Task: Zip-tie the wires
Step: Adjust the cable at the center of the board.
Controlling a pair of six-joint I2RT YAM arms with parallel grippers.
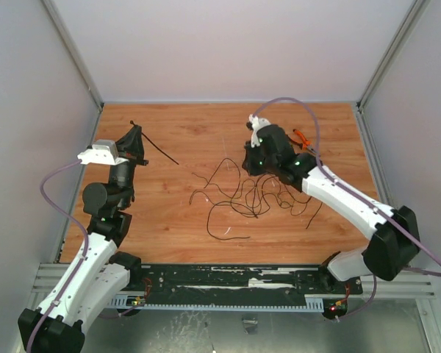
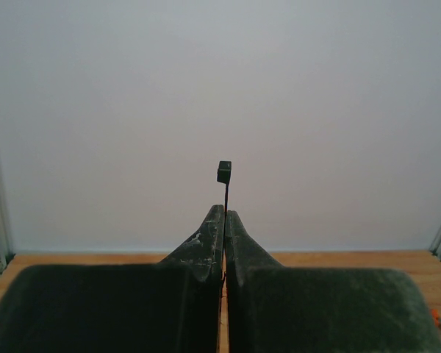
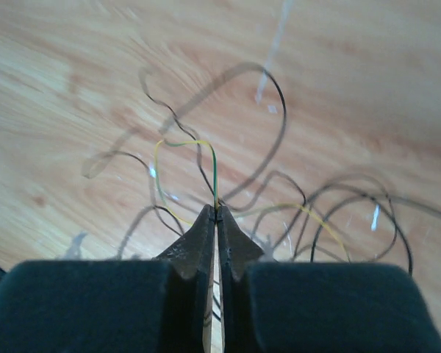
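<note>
My left jaws are clenched on a zip tie (image 2: 224,172), held up off the surface (image 1: 162,220). My right jaws are pinched on a strand of the wires (image 1: 246,193), which sprawl loose mid-surface. Nothing is bundled yet, and the tie looks unthreaded, as far as I can tell.

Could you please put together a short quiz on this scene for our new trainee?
1. True or false: the left pincer is open and empty.
2. What is the right pincer shut on? A) the wires B) a cloth C) nothing
3. Fill in: the square head of the zip tie sticks up above the ___ pincer's fingertips.

Key: 1 false, it is shut on the zip tie; 2 A; 3 left.
</note>
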